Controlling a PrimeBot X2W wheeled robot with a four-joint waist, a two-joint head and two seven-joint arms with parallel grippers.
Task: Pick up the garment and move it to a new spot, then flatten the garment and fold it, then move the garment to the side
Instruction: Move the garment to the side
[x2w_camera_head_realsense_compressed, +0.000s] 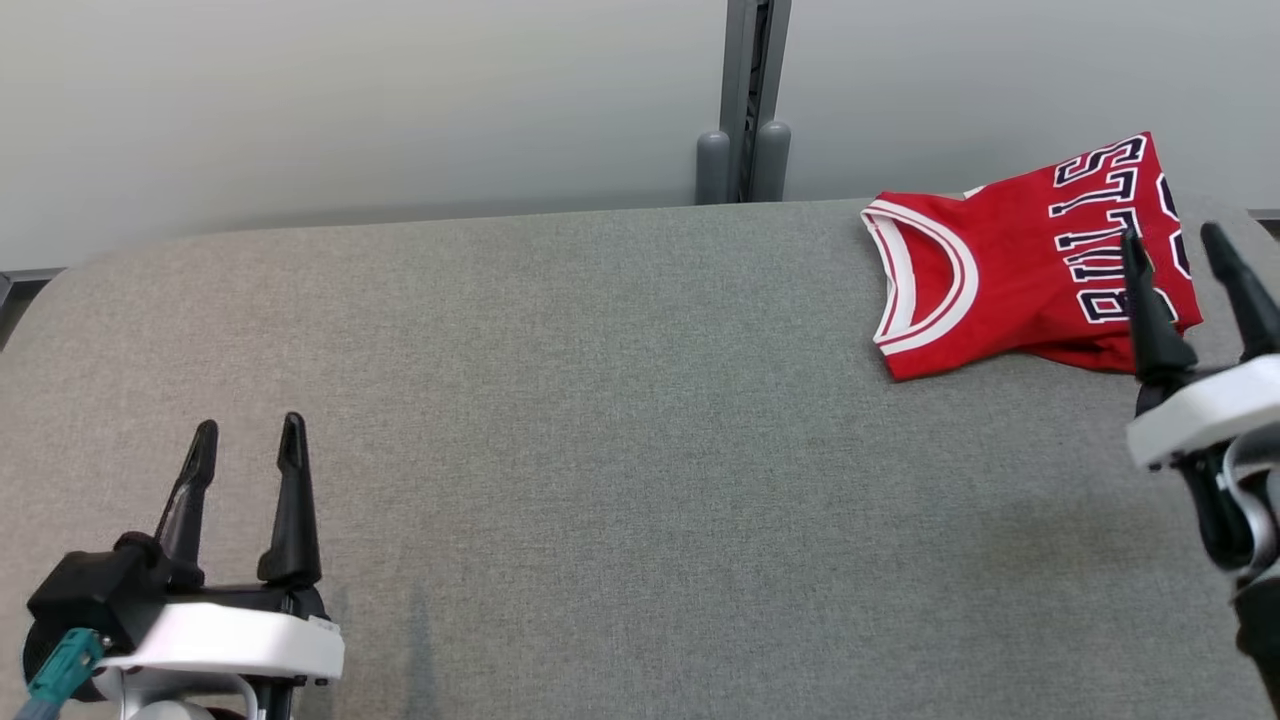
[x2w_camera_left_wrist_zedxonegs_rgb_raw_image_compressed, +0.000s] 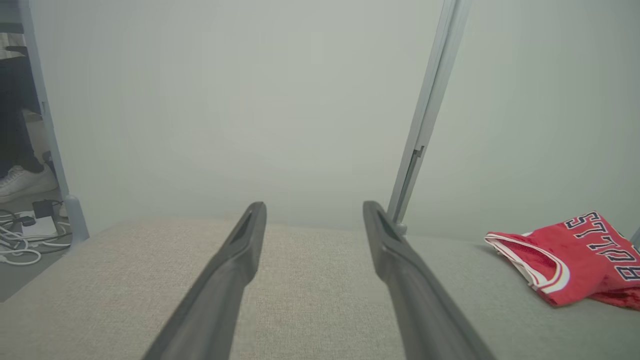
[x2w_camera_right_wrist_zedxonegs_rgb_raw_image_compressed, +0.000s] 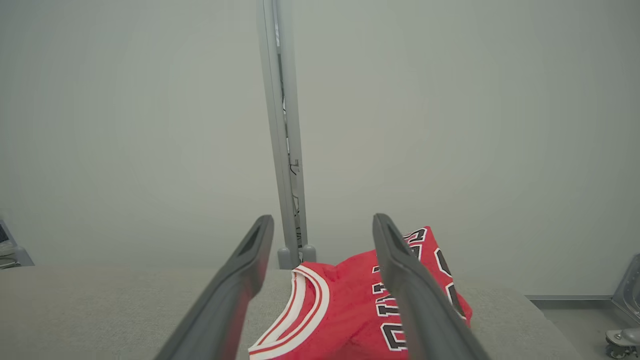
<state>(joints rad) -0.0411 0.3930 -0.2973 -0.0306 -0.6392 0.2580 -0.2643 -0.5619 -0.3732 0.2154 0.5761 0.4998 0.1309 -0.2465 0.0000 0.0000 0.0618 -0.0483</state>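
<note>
grey fabric surface (x2w_camera_head_realsense_compressed: 600, 420), red jersey (x2w_camera_head_realsense_compressed: 1000, 270); left hand (x2w_camera_head_realsense_compressed: 250, 425) and right hand (x2w_camera_head_realsense_compressed: 1172, 233) wide open, empty

garment (x2w_camera_head_realsense_compressed: 1010, 275) partly behind right fingers (x2w_camera_head_realsense_compressed: 1155, 330)

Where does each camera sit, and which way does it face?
Head view: on the head, looking down at the grey fabric table; left gripper and right gripper show.
Left wrist view: from the wrist along its dark fingers, over the table.
Right wrist view: likewise, fingers aimed at the red white-trimmed jersey.
Shared: all catch the jersey.
</note>
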